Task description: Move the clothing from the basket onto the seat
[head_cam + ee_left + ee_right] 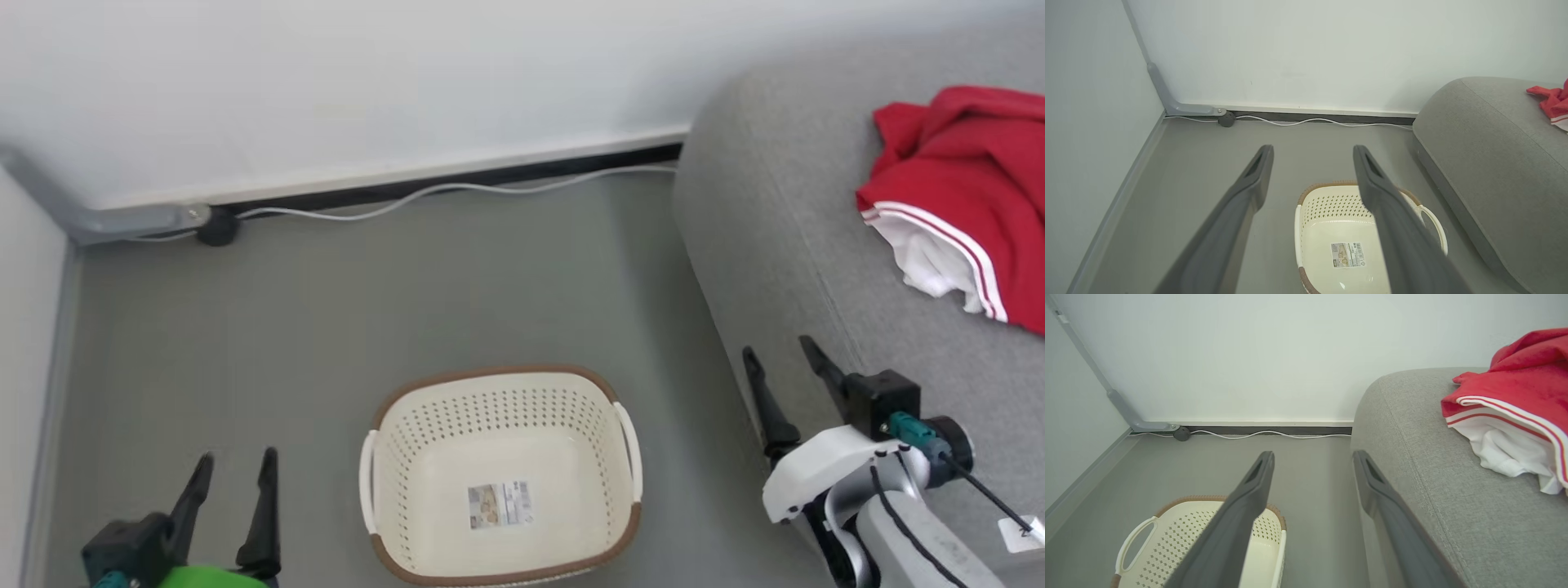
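Red clothing (963, 180) lies on the seat (775, 229), beyond the right pincer (775, 345), spread apart like the left pincer (237, 454).

- Basket (498, 408): cream plastic, smooth, faint sheen; perforated walls; brown rim band of woven look.
- Label sticker (500, 504): printed paper, flat finish.
- Clothing (971, 155): soft cloth, matt, creased; red with white panel and striped trim.
- Seat (767, 245): grey woven upholstery, matt, fine rough grain, stitched seam.
- Floor (326, 327): grey, smooth, matt.
- Cable (457, 189): white, smooth plastic jacket.
- Right gripper (775, 346): dark matt fingers, plastic-looking; glossy white shell behind.
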### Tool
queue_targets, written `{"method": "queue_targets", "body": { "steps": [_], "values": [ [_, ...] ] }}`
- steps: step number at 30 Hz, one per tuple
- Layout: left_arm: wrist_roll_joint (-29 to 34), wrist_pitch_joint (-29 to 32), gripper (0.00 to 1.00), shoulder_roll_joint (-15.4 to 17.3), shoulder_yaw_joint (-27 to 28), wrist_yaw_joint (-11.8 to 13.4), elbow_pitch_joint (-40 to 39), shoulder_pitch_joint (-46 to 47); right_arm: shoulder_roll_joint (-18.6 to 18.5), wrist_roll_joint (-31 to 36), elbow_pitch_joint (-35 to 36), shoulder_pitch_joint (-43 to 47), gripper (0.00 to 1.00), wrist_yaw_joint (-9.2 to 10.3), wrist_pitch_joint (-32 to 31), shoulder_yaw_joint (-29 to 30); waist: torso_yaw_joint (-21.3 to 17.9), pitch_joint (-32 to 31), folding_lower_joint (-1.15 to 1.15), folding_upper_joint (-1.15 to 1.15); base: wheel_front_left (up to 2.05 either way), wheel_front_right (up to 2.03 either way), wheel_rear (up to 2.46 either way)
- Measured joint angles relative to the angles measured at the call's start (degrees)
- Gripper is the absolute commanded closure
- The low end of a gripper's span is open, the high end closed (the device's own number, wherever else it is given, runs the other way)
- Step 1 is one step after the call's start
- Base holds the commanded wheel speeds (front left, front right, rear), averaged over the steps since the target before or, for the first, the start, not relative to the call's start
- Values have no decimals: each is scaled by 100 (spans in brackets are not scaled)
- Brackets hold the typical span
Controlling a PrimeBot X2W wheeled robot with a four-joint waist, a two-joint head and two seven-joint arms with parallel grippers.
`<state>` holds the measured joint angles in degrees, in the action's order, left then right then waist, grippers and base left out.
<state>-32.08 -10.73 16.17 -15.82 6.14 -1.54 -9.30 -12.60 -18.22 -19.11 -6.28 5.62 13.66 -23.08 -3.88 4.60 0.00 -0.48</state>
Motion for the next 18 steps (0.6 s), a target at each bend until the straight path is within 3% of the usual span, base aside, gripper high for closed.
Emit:
{"method": "queue_targets", "body": {
  "steps": [12,13,18],
  "values": [
    [-1,-69,0,13,221,51,57,-192,102,10,187,241,0,11,1,-144,511,-595,0,0,0,0,0],
    [-2,-69,100,18,224,51,53,-193,119,11,208,249,100,11,0,-163,532,-624,0,0,0,0,0],
    [0,-44,100,-169,113,49,320,-230,253,10,-13,456,100,2,-10,-244,544,-642,0,0,0,0,0]
  ]
}}
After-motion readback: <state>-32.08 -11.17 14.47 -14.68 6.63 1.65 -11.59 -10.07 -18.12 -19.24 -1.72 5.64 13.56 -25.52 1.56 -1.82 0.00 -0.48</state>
